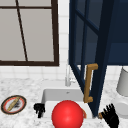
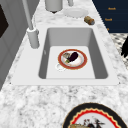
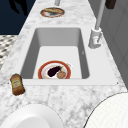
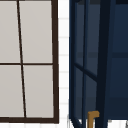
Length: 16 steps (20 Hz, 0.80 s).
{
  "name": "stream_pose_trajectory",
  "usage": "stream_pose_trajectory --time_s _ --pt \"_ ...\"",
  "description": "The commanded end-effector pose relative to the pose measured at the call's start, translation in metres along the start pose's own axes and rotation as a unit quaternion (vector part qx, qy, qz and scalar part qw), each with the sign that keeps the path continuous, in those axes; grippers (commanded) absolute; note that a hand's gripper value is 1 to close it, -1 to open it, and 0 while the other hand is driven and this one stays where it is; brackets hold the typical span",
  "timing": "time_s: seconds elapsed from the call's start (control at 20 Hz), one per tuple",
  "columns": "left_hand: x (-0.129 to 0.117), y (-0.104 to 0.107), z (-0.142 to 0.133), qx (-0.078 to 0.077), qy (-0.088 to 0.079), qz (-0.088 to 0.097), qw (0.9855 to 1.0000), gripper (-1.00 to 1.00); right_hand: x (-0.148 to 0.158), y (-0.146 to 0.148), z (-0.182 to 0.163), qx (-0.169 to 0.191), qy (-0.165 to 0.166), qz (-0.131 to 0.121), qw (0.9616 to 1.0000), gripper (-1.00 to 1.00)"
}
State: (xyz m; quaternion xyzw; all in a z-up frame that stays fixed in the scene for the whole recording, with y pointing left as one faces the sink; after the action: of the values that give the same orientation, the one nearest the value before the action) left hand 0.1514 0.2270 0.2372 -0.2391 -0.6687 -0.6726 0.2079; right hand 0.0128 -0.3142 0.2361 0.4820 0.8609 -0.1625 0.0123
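- I see the left robot hand (image 1: 39, 109) at the near left corner of the white rectangular sink (image 1: 47, 96) in the front view — its fingers are curled downward and grip nothing.
- The right robot hand (image 1: 111, 116) hangs at the near right, in front of the surface; its fingers are spread up and to the left, and it holds nothing.
- Just beside the right robot hand lies a small brown bottle with a yellow label (image 3: 17, 84), on its side on the grey-speckled marble surface (image 3: 75, 97) near the sink's right near corner.
- In the sink basin sits a round red-rimmed plate (image 2: 72, 59) carrying a dark purple eggplant (image 2: 73, 56) and a brownish lump I cannot identify — well apart from both hands.
- A large glossy red ball (image 1: 67, 114) covers the near sink area in the front view.
- On the surface to the left rests a round dark-rimmed plate with a red ring (image 1: 13, 104), holding a tan stick-shaped item.
- A dark blue glass-paned cabinet door with a wooden handle (image 1: 88, 82) stands open above the sink.
- A white faucet (image 3: 95, 37) rises at the sink's far edge; a white plate (image 2: 75, 12) and a grey cylindrical pot (image 1: 123, 81) stand on the right.
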Motion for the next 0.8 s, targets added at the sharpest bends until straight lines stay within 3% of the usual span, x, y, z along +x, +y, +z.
stream_pose_trajectory --time_s 0.0,0.1,0.15,0.4,0.55,0.75 --pt "0.0 0.0 0.0 0.0 0.0 0.0 1.0 0.0 0.0075 -0.0005 -0.0013 0.003 -0.001 0.008 1.0 -1.0" --pt "0.0 0.0 0.0 0.0 0.0 0.0 1.0 0.0 0.0086 0.0008 -0.0014 0.014 0.024 0.006 0.9996 -1.0" --pt "0.0 0.0 0.0 0.0 0.0 0.0 1.0 0.0 0.0037 -0.0008 -0.0009 -0.005 0.073 -0.01 0.9973 -1.0" --pt "0.0 0.0 0.0 0.0 0.0 0.0 1.0 0.0 0.01 -0.0005 -0.0001 -0.009 0.122 -0.012 0.9924 -1.0" --pt "0.0 0.0 0.0 0.0 0.0 0.0 1.0 0.0 0.0117 -0.0017 -0.0001 -0.011 0.162 -0.014 0.9866 -1.0" --pt "0.0 0.0 0.0 0.0 0.0 0.0 1.0 0.0 0.0132 -0.0034 0.0001 -0.013 0.22 -0.016 0.9754 -1.0"
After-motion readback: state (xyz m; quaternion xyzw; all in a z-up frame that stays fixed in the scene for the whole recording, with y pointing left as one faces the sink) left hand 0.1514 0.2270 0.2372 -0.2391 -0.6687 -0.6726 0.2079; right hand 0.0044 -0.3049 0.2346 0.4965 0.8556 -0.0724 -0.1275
